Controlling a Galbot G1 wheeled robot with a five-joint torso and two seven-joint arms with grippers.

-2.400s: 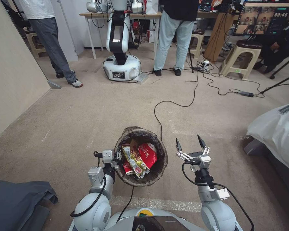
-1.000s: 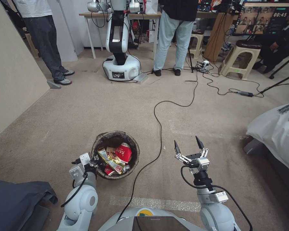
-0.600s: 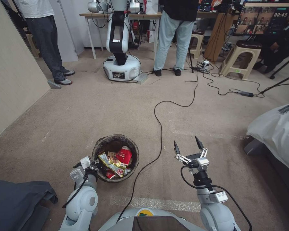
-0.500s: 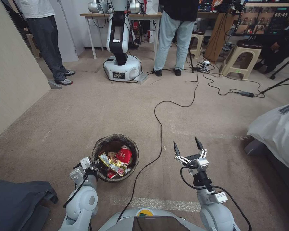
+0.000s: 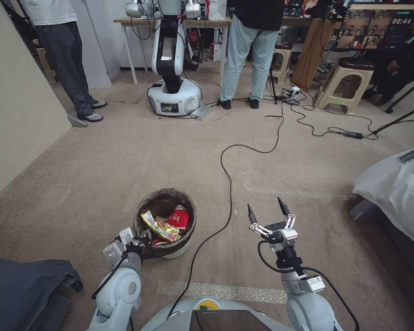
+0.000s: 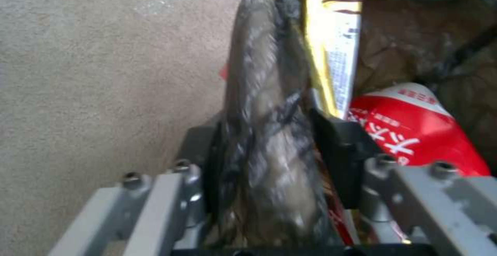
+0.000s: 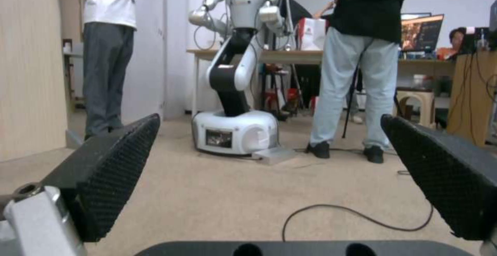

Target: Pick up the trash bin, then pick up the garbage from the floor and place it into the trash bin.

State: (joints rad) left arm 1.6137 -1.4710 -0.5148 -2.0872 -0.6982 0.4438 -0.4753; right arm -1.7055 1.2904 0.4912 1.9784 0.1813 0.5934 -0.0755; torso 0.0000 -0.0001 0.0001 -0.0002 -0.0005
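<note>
1. Carpet (image 5: 101,161) covers the floor, and at about 8 o'clock of the head view lies a grey cloth (image 5: 23,285).
2. The left gripper (image 5: 140,240) is at the near rim of the trash bin (image 5: 181,230), about 7 o'clock of the bin. In the left wrist view its fingers (image 6: 339,151) are opening around the rim and the dark bag liner (image 6: 269,131), one finger outside and one inside.
3. The trash bin is at about 7 o'clock from the middle of the head view, tilted (its white base shows at the near side). I cannot tell if it touches the carpet.
4. The garbage is inside the bin: a yellow wrapper (image 5: 158,225) and a red-and-white paper cup (image 5: 180,218) just beside it.
5. A black cable (image 5: 225,184) runs over the carpet between the bin and the right arm.
6. The right gripper (image 5: 267,214) hovers at about 5 o'clock, well apart from the bin, its fingers spread wide and holding nothing.
</note>
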